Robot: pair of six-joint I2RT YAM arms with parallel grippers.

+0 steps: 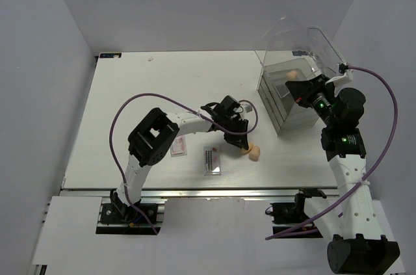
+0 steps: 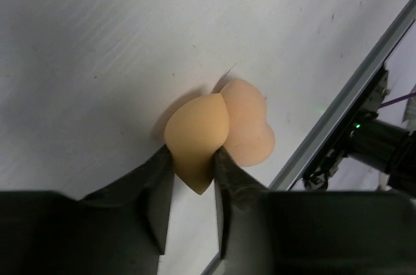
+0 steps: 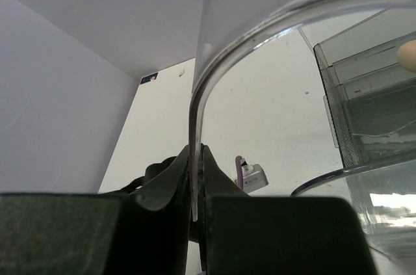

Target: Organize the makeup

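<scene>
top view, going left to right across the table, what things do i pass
pinkish palette → clear-cased palette → two peach sponges → clear drawer box

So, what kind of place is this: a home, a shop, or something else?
Probably a robot test cell in a lab, not a home: a plain white table boxed in by blank walls, with the left arm and right arm bolted beside a metal rail at its near edge.
</scene>
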